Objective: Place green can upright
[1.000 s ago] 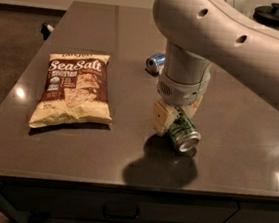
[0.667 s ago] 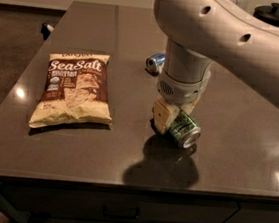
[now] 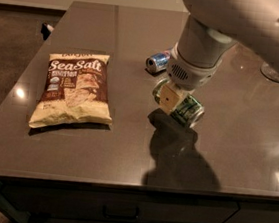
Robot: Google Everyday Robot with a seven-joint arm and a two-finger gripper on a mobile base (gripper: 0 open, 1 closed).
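Note:
The green can [image 3: 187, 111] has a mottled green and white label and a silver end facing the lower right. It lies on its side in my gripper [image 3: 173, 100], lifted a little above the dark table [image 3: 137, 43], with its shadow on the surface below. My gripper hangs from the big white arm at the upper right and is shut on the can's middle. A beige finger [image 3: 168, 97] covers part of the can.
A slim blue and silver can [image 3: 158, 61] lies on its side just behind my gripper. A Sea Salt chip bag [image 3: 74, 90] lies flat at the left. The table's front edge runs along the bottom, with drawers below.
My gripper has risen with the green can, lifting it off the table. The chip bag and the blue can have not moved.

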